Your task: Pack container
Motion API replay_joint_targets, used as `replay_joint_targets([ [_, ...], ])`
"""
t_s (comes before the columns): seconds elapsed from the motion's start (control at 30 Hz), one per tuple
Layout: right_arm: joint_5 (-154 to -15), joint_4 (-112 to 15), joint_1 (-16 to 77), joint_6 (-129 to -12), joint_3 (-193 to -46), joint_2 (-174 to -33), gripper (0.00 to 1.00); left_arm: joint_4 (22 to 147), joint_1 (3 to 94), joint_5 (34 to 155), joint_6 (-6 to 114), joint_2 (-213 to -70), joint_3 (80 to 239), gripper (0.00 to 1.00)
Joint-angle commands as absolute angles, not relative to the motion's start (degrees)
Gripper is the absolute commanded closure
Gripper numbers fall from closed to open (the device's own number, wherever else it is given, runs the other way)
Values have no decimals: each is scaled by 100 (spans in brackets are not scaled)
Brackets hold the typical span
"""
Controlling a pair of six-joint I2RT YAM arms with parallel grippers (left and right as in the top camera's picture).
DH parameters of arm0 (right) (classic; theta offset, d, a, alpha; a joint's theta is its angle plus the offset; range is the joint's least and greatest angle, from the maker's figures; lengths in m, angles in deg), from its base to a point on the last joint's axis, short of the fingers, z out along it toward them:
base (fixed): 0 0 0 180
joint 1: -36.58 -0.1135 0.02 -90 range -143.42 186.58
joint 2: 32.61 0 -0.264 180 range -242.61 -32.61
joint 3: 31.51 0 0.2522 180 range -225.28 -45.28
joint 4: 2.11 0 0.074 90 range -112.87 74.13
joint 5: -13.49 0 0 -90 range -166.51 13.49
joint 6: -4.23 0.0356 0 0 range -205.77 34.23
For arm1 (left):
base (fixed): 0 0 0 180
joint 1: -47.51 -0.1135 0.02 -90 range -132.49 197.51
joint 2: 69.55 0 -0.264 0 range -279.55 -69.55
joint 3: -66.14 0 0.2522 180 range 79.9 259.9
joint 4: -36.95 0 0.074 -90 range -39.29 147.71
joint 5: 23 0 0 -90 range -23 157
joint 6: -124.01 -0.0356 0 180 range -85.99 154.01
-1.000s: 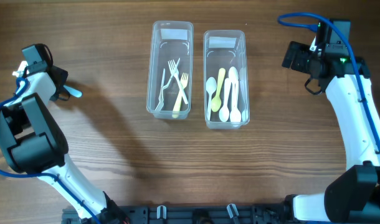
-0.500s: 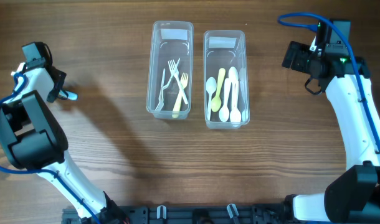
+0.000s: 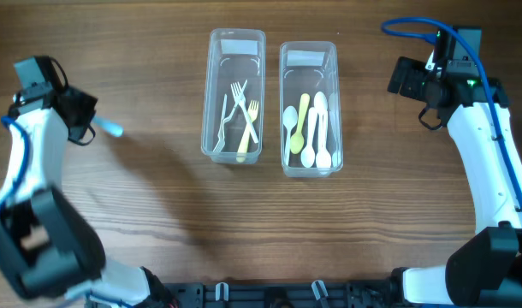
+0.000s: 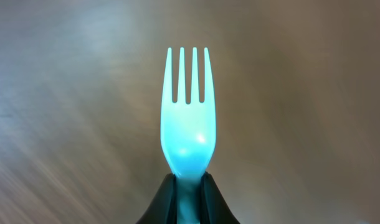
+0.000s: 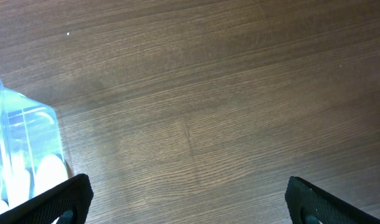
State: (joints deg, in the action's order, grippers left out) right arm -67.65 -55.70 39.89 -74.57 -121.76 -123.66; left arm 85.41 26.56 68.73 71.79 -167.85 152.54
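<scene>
My left gripper (image 3: 88, 120) is at the far left of the table, shut on the handle of a light blue plastic fork (image 3: 109, 127). In the left wrist view the fork (image 4: 188, 118) points its tines away from the jaws (image 4: 190, 186), above blurred wood. Two clear containers stand at the top middle: the left one (image 3: 211, 85) holds several forks, the right one (image 3: 335, 94) holds several spoons. My right gripper (image 3: 400, 77) is open and empty at the upper right, beside the spoon container, whose corner shows in the right wrist view (image 5: 28, 149).
The wooden table (image 3: 158, 222) carries only the two containers. My right arm (image 3: 492, 162) runs down the right edge, my left arm (image 3: 26, 197) down the left edge.
My left arm has swung out and lifted, carrying the blue fork a little to the right. The right arm has not moved.
</scene>
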Motion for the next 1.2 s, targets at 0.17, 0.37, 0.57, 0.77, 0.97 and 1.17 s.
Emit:
replay_joint_targets([
  [0.17, -6735, -5560, 3998, -7526, -12251, -12228, 0, 8191, 4806, 9227, 4818, -16177, 15289, 96],
  [0.37, -6735, -5560, 3998, -7526, -12251, -12228, 0, 7711, 6133, 8159, 4724, -16768, 15289, 87],
  [0.57, -6735, -5560, 3998, -7526, -12251, -12228, 0, 7405, 6218, 8148, 4790, -16925, 15289, 86],
  [0.77, -6735, -5560, 3998, -7526, -12251, -12228, 0, 6913, 5952, 8145, 4770, -16643, 15289, 5],
  [0.97, -6735, -5560, 3998, -7529, -12251, -12228, 0, 7000, 4592, 7693, 4770, -15760, 15289, 0],
  [1.17, -6735, -5560, 3998, -7526, -12251, -12228, 0, 7509, 3867, 7693, 4770, -15762, 15289, 0],
])
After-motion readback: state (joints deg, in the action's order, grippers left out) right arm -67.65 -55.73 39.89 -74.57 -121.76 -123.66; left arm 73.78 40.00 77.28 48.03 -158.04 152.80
